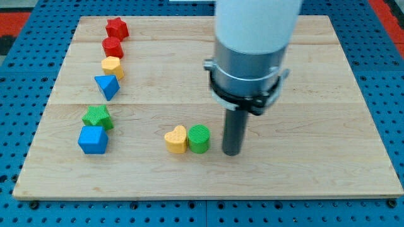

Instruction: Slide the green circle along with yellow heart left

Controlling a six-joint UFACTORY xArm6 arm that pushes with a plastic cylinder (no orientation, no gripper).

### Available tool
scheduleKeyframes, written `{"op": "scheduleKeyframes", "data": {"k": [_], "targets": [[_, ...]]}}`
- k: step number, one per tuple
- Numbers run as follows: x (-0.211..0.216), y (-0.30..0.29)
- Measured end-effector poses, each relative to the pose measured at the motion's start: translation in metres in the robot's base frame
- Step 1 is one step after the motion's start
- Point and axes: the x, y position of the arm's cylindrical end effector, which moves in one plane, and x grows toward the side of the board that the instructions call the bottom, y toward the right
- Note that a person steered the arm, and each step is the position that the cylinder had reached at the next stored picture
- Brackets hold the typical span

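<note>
**Two task blocks sit side by side, my tip just to their right**

Two pieces matter most: the green circle [199, 139] and the yellow heart [177, 139] stand touching each other near the view's bottom centre of the wooden table [328, 94], the heart on the view's left of the circle. My tip [232, 153] rests on the table just beside the green circle, on its right, with a narrow gap showing between them. The tool is a plain straight rod with no jaws, so it has nothing to spread or clamp; it holds nothing.

Six other blocks run down the view's left side. From the top: a red star [117, 28], a red round block [113, 46] touching it, a yellow block [113, 66], a blue triangle [107, 86], then a green star [98, 117] with a blue cube [93, 140] just below and touching it. This column lies well apart from the green circle and yellow heart.
</note>
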Motion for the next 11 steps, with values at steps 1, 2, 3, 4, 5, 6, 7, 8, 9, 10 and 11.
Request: {"op": "scheduleKeyframes", "data": {"k": [1,2,3,4,5,6,7,8,9,10,11], "targets": [[-0.003,-0.058],[-0.028,-0.038],[-0.043,-0.077],[-0.038,-0.1],[-0.033,-0.116],[-0.025,-0.128],[-0.013,-0.128],[-0.005,-0.098],[0.021,-0.094],[0.024,-0.131],[0.009,-0.121]]}}
